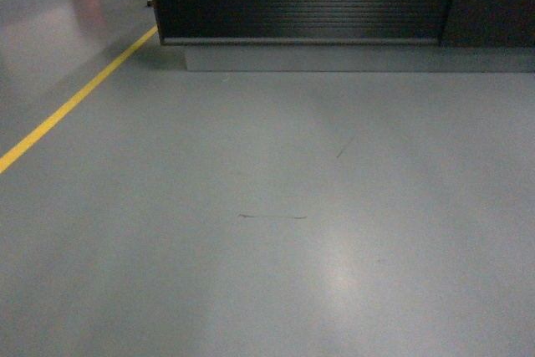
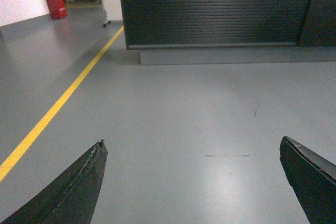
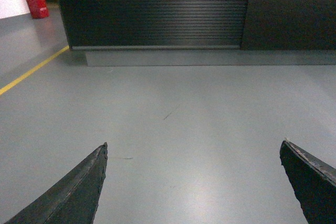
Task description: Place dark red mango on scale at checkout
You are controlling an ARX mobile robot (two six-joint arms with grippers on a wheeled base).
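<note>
Left gripper (image 2: 191, 148) seen from its own wrist camera: two dark, tapered fingers (image 2: 79, 187) rise from the lower corners of the frame, spread wide with nothing between them, pointing level and forward. Right gripper (image 3: 193, 148), from its wrist camera, shows the same pose: dark fingers (image 3: 304, 177) set far apart, jaws gaping and holding nothing. Neither arm nor gripper appears in the head view.
</note>
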